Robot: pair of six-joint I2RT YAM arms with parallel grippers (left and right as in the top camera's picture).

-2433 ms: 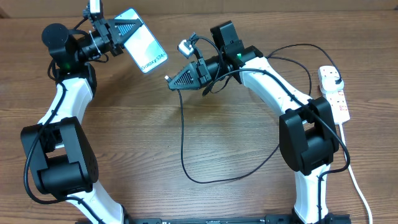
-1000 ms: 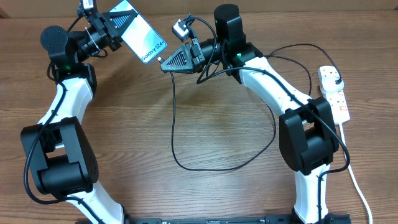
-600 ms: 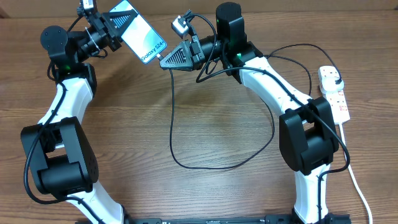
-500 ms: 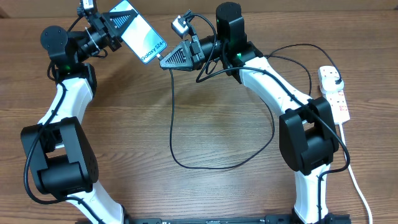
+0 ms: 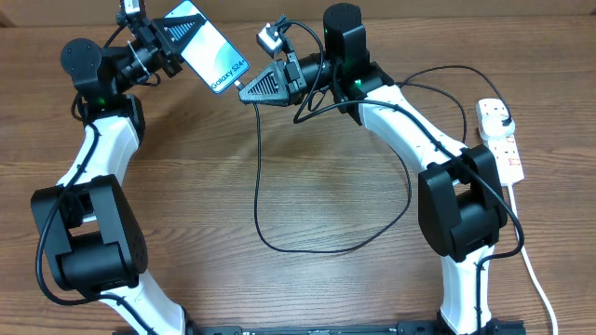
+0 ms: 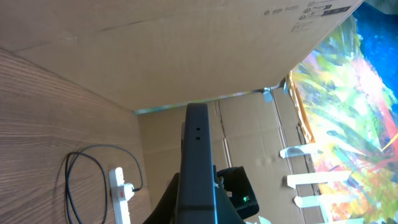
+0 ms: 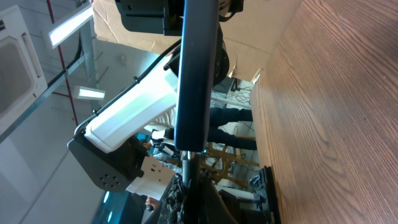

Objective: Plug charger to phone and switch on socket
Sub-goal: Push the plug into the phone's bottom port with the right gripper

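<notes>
Phone: The phone point(image 5: 219, 58) is up in the air above the tabletop point(image 5: 326, 288). It is tilted and its screen glows.
Left pincer: The left pincer point(image 5: 191, 35) is squeezed tight on the phone, at the end away from the word "Galaxy".
Right pincer: The right pincer point(image 5: 250, 90) is squeezed tight on the small tip of the charger point(image 5: 259, 195), right at the phone's "Galaxy" end.
Charger: Its tip touches that end of the phone. I cannot tell if it is pushed all the way in. The cable drops from the phone, makes a big loop on the tabletop and runs off toward the socket point(image 5: 503, 144).
Socket: It lies flat on the tabletop, well apart from the phone, past the right arm.
Done: I think the phone and the tip have been brought together.
Left to do: Make sure the tip is all the way in. Then press a red switch point(image 5: 511, 160). I cannot tell if it is on.
Count: one phone, one charger, one socket, two pincers.
</notes>
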